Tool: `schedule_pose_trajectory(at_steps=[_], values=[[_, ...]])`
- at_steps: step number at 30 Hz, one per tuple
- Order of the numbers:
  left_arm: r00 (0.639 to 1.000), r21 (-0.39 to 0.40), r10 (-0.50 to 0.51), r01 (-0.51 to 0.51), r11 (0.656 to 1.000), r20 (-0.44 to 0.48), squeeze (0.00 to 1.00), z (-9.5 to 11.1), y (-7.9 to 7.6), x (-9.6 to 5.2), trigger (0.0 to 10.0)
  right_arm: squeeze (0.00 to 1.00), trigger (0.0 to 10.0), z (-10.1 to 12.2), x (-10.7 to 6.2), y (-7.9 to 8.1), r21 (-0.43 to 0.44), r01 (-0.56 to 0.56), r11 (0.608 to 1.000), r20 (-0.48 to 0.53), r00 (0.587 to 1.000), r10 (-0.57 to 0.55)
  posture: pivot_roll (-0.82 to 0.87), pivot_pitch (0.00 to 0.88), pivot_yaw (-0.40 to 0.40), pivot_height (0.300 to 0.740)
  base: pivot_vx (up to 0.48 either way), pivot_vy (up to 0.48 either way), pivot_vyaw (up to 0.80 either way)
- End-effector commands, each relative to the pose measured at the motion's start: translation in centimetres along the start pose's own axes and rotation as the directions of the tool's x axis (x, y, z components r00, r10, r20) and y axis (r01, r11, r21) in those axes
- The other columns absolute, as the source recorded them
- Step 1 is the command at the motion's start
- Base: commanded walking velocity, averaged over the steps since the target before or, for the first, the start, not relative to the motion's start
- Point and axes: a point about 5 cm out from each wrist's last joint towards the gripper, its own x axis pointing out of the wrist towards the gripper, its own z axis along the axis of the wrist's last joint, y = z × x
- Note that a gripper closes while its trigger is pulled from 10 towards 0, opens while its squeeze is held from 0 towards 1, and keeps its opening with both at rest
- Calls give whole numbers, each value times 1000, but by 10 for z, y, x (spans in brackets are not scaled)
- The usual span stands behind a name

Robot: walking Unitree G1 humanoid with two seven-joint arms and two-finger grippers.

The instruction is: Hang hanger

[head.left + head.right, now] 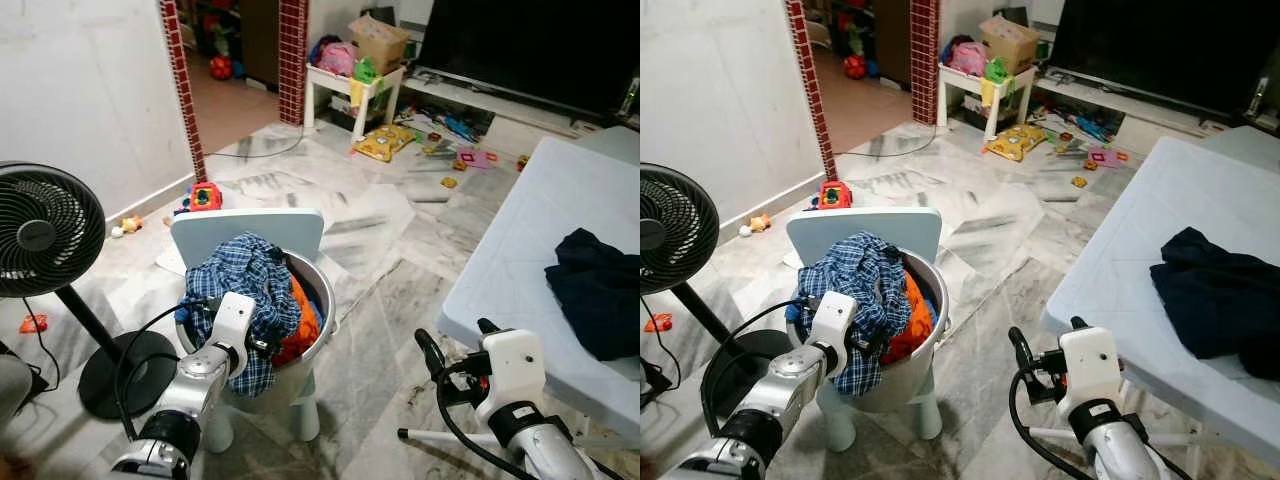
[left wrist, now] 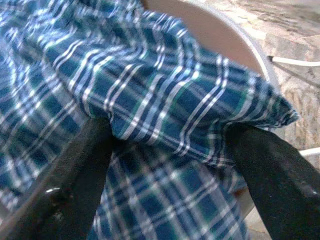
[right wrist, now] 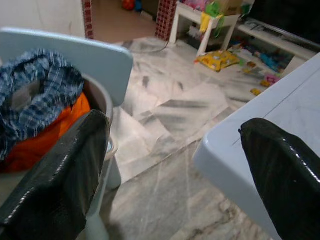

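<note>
We look down on a cluttered living room floor of grey-veined marble tiles (image 1: 400, 290), where a round white plastic laundry basket (image 1: 322, 300) sits on a small pale-blue plastic chair (image 1: 250, 232). A blue-and-white plaid shirt (image 1: 245, 280) spills over the basket's near rim, with an orange garment (image 1: 302, 318) bunched beside it inside the basket.

The left gripper (image 2: 165, 150) is at the basket's near side, pressed into the plaid shirt. In its wrist view the two black fingers (image 2: 75, 175) stand wide apart with a fold of the checked cloth draped between them; we cannot tell whether they are actually gripping it.

The right gripper (image 3: 175, 175) hovers above the floor between the chair and a white folding table (image 1: 520, 260), its fingers spread wide and holding nothing.

A dark navy garment (image 1: 600, 285) lies crumpled on the table's right part. A black pedestal fan (image 1: 45, 230) stands at the left, near the white wall. Scattered toys (image 1: 385, 142) litter the floor beyond, before a low white side table (image 1: 350, 85).

We can make out no hanger anywhere among these things.
</note>
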Motion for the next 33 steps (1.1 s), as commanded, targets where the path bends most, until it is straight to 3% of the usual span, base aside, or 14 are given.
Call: schedule_pose_trajectory(at_steps=[1, 2, 20, 30, 33], values=[[1000, 5, -15, 15, 1000, 4, 0, 6, -2, 3, 0, 0, 10000, 7, -2, -3, -32, 0, 999, 25, 1000, 1, -43, 0, -85, 740, 0, 0, 0], [1000, 11, -21, 21, 1000, -1, 0, 6, -2, 3, 0, 0, 10000, 7, -3, -4, -63, 6, 998, 30, 1000, -4, -43, 0, -83, 740, 0, 0, 0], [998, 17, 41, -40, 999, -51, 0, -8, 10, 0, 0, 0, 10000, 0, 1, 7, -71, -59, 996, -16, 998, 58, -12, 0, -77, 740, 0, 0, 0], [997, -6, 66, -66, 998, 50, 0, 12, 20, 1, 0, 0, 10000, -3, 9, 10, -57, -59, 997, -20, 998, 58, 7, 0, -67, 740, 0, 0, 0], [994, -16, 31, -29, 999, 107, 0, 19, 15, 1, 0, 0, 10000, -2, 7, 17, -15, -123, 992, -9, 992, 123, 9, 0, -62, 740, 0, 0, 0]])
